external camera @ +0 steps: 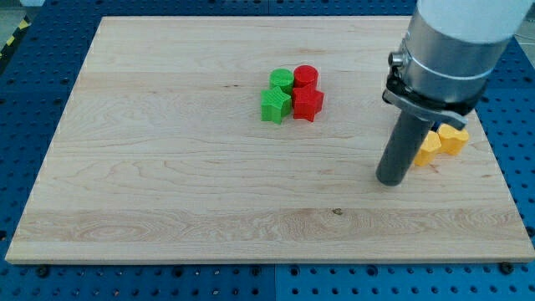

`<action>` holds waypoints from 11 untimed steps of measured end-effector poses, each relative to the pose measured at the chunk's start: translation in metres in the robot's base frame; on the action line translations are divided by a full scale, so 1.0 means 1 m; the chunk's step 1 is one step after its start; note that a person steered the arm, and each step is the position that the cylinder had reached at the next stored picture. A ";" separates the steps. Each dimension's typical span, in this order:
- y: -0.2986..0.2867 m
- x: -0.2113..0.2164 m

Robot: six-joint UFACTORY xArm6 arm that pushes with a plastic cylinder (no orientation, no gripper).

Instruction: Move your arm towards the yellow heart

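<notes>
My tip (389,180) rests on the wooden board at the view's right. Two yellow blocks lie just to its right, partly hidden behind the rod. One yellow block (430,148) stands behind the rod, to its right; the other yellow block (453,139) sits beside it, further right. I cannot tell which one is the heart. The tip is slightly below and to the left of both.
A cluster of blocks sits near the board's upper middle: a green cylinder (282,81), a green star-like block (275,105), a red cylinder (306,77) and a red star-like block (308,103). The board's (167,167) right edge runs just past the yellow blocks.
</notes>
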State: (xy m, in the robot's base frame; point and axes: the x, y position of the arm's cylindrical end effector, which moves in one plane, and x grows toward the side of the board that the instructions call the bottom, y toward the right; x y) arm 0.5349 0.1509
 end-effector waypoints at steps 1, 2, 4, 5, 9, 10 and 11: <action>0.022 0.015; 0.041 0.022; 0.060 0.026; 0.064 0.026; 0.142 -0.009; 0.142 -0.037; 0.124 -0.054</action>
